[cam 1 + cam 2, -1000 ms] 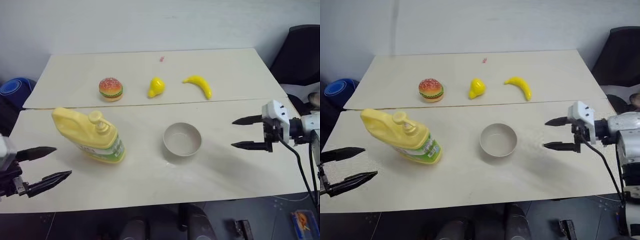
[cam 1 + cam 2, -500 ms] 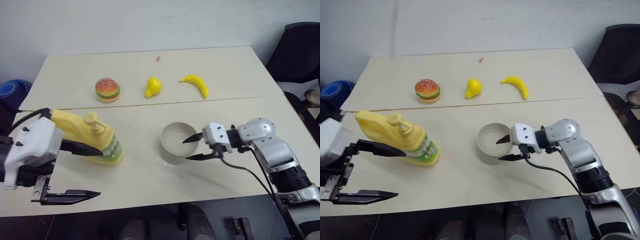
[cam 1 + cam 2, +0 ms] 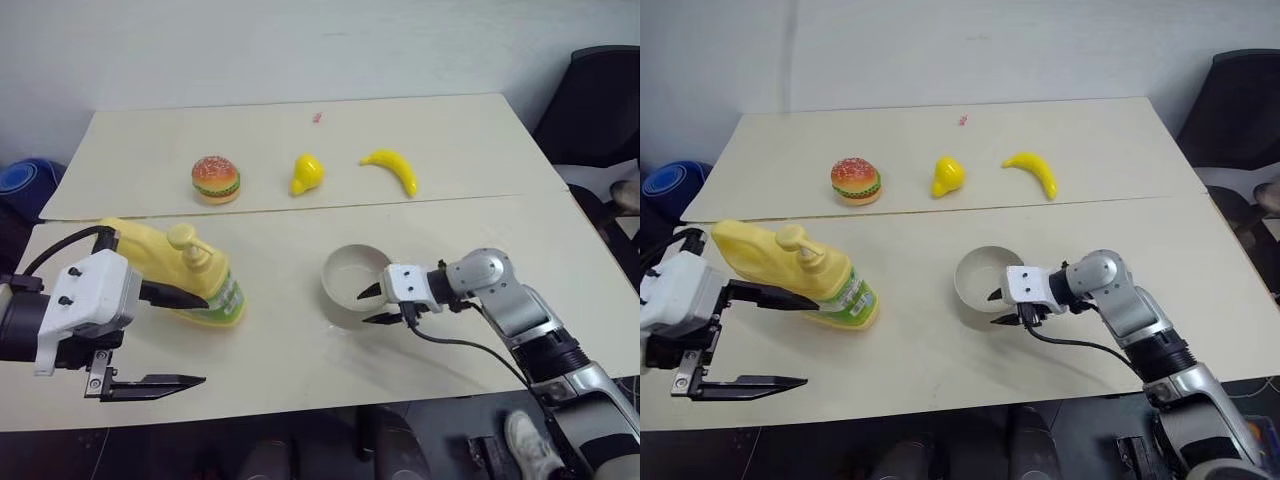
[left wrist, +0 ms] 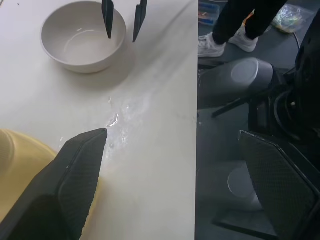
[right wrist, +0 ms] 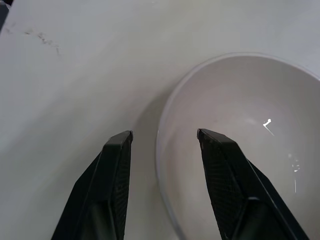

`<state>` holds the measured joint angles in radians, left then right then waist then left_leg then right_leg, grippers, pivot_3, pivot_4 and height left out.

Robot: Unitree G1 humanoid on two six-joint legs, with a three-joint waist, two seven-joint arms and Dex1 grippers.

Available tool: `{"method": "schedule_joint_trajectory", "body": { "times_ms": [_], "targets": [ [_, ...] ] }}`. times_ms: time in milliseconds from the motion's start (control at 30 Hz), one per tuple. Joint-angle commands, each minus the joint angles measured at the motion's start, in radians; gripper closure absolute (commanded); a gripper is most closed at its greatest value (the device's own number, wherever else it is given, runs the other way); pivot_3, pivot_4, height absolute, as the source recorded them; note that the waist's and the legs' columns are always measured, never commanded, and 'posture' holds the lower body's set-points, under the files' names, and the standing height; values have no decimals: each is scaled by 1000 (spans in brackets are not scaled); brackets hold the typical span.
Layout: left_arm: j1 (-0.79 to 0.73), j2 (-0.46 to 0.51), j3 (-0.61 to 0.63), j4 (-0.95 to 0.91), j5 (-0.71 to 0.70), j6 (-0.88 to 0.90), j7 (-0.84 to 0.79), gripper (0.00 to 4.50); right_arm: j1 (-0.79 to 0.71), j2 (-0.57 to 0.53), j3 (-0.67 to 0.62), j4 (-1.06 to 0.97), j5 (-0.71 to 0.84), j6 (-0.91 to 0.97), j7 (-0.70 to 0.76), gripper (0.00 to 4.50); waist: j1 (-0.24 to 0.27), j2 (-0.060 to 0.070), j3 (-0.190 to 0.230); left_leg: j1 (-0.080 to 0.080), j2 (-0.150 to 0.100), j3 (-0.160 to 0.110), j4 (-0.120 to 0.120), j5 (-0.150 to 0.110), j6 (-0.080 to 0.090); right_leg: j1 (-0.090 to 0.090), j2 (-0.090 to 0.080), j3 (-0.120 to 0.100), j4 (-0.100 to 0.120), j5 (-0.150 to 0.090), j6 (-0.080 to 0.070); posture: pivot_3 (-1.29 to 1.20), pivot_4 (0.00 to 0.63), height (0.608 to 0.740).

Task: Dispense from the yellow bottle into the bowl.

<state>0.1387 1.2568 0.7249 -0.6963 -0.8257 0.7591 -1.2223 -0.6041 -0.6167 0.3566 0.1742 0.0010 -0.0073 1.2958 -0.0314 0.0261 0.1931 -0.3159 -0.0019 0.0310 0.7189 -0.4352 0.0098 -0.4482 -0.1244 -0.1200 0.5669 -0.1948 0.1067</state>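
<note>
The bowl (image 3: 354,284) is seen at table centre, the yellow bottle (image 3: 180,281) at its 9 o'clock. The bowl's near rim is straddled, untouched, by the part-open right gripper (image 5: 164,139). The left gripper (image 3: 178,340) is held wide open beside the bottle.

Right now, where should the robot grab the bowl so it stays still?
Probably by the rim of the bowl, on the side nearest the right gripper. The bowl is smooth and round, too wide to span, but its thin upright wall fits between the fingers. That gripper already straddles the rim there, one finger inside, one outside, not yet closed on it.
</note>
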Motion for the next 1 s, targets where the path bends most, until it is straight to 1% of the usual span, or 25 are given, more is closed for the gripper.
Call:
{"method": "schedule_joint_trajectory", "body": {
  "times_ms": [33, 133, 167, 300, 400, 533, 600, 667, 700, 800, 900, 1000],
  "targets": [
    [-20, -5, 2, -1, -2, 7, 11, 0, -24, 17, 3, 34, -18, -55, -19, 2976, 0, 0, 0, 0, 0, 0, 0, 0, 0, 0, 0, 0, 0, 0, 0, 0, 150, 740],
    [-32, -5, 3, 2, -2, 14, 17, 0, -28, 25, 5, 52, -22, -74, -19, 3980, 0, 0, 0, 0, 0, 0, 0, 0, 0, 0, 0, 0, 0, 0, 0, 0, 150, 740],
    [-39, -3, 7, 6, -6, 19, 19, 0, -28, 27, 4, 56, -20, -79, -18, 4428, 0, 0, 0, 0, 0, 0, 0, 0, 0, 0, 0, 0, 0, 0, 0, 0, 150, 740],
    [-75, -2, 19, 18, -34, 48, 38, 0, -31, 33, -1, 62, -9, -83, -18, 4470, 0, 0, 0, 0, 0, 0, 0, 0, 0, 0, 0, 0, 0, 0, 0, 0, 150, 740],
    [-129, 3, 47, 51, -86, 91, 67, 0, -45, 29, -10, 28, 13, -66, 3, 4470, 0, -1, 0, 0, 1, 0, 0, 0, 0, 0, 0, 0, 0, 0, 0, 0, 150, 740],
    [-249, 46, 96, 156, -177, 180, 104, 0, -93, -4, -25, -103, 99, 18, 110, 4470, 0, -1, 0, 0, 1, 0, 1, 0, 0, 0, 0, 1, 1, 0, 0, 0, 150, 740],
    [-294, 86, 115, 228, -174, 200, 84, 0, -140, -19, -30, -185, 170, 92, 183, 4470, 0, -1, 0, 0, 1, -1, 1, 0, 0, -1, 0, 0, 2, 0, 0, 0, 150, 740],
    [-322, 114, 112, 277, -162, 206, 69, 0, -178, -27, -29, -225, 213, 129, 230, 4470, -1, -1, 0, 0, 1, 0, 1, 0, -1, -1, 1, 0, 1, 0, 0, 0, 150, 740],
    [-333, 126, 102, 299, -150, 199, 63, 0, -197, -28, -26, -229, 226, 139, 248, 4470, 0, -1, 0, 0, 1, 0, 1, 0, -1, -1, 1, 0, 1, 0, 0, 0, 150, 740],
    [-339, 174, 44, 400, -41, 98, -8, 0, -323, -20, 16, -215, 291, 155, 313, 4470, -2, -1, 0, 0, 1, 0, 1, 0, -1, -1, 2, 0, 1, 0, 0, 0, 150, 740],
    [-364, 185, -21, 458, -9, 37, -43, 0, -411, 1, 82, -177, 316, 120, 319, 4470, -5, -1, 0, 0, 1, 1, 0, 0, -1, -2, 3, 1, 2, 0, -1, 0, 150, 740],
    [-405, 183, -106, 485, 14, -28, -64, 599, -503, 29, 162, -126, 333, 56, 319, 4500, -6, -2, 0, -1, 1, 1, 0, 0, -2, -4, 3, 0, 3, -1, -2, 0, 150, 740]
  ]
}}
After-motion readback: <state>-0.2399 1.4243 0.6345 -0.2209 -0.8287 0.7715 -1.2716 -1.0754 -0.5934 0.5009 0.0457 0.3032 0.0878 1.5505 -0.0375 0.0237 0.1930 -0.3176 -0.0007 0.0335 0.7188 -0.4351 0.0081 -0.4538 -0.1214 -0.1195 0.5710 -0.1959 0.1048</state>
